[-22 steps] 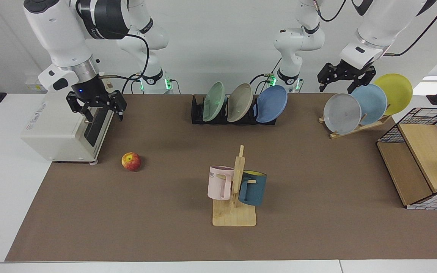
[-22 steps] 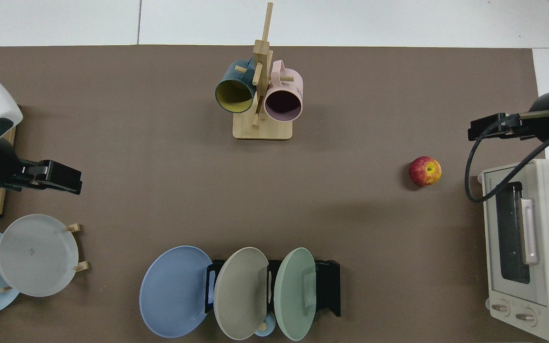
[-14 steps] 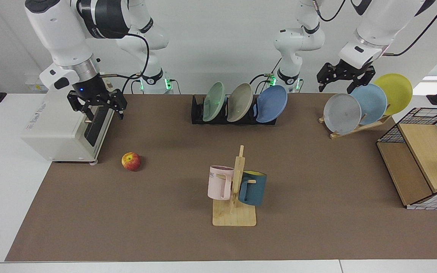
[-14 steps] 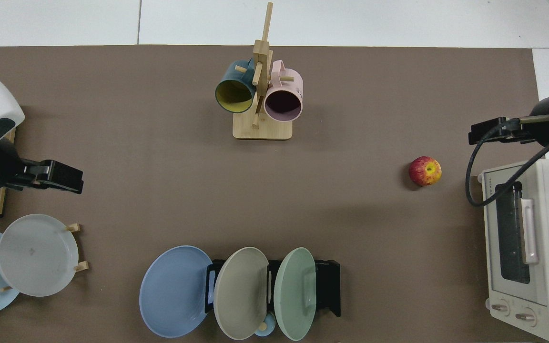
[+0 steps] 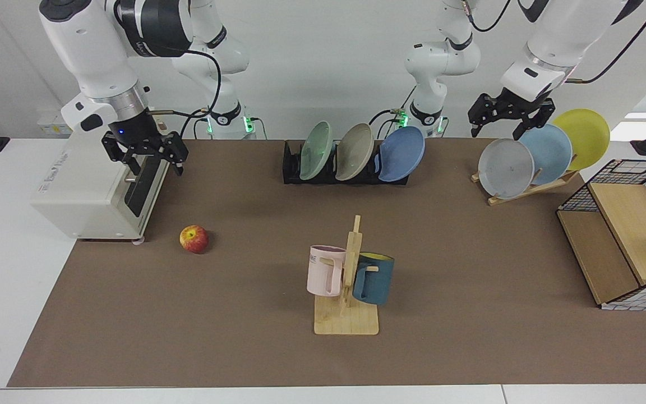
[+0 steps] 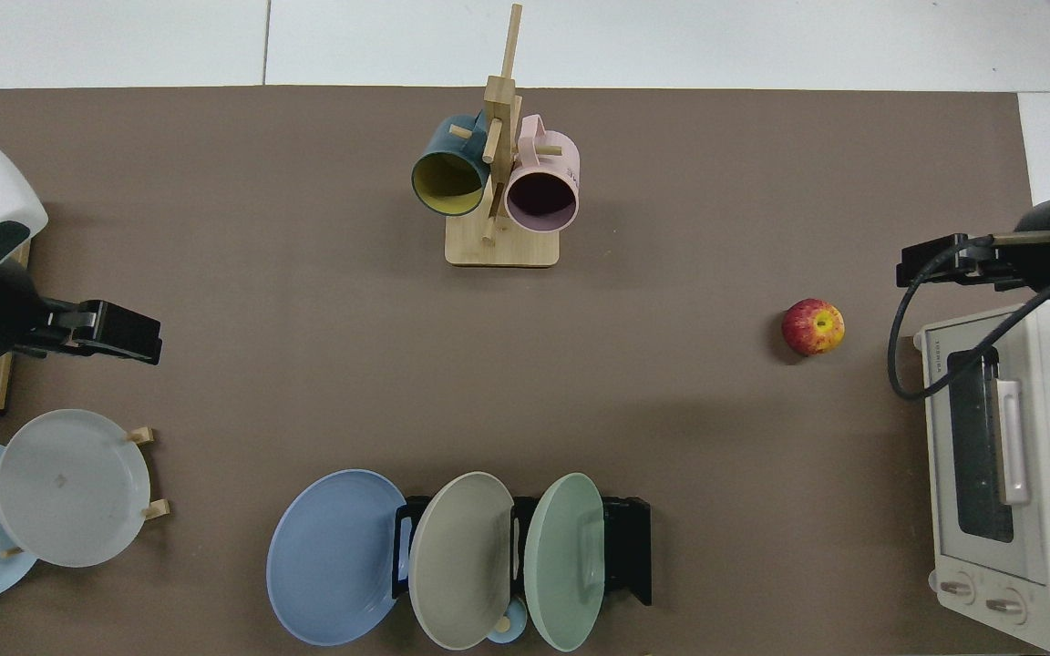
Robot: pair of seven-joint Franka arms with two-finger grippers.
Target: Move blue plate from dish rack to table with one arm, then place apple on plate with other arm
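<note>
Three plates lean in the dish rack point(image 5: 295, 163) at the far side of the table point(image 5: 469, 336), the blue plate point(image 5: 402, 154) in its end slot, beside a beige plate point(image 5: 355, 151) and a green plate point(image 5: 316, 150). The apple point(image 5: 194, 239) lies on the mat, well apart from the rack, near a toaster oven point(image 5: 93, 191). The right gripper point(image 5: 144, 155) hangs above the oven, fingers spread and empty. The left gripper point(image 5: 503, 115) hangs above a wooden plate stand point(image 5: 530, 188), fingers likewise apart, holding nothing.
</note>
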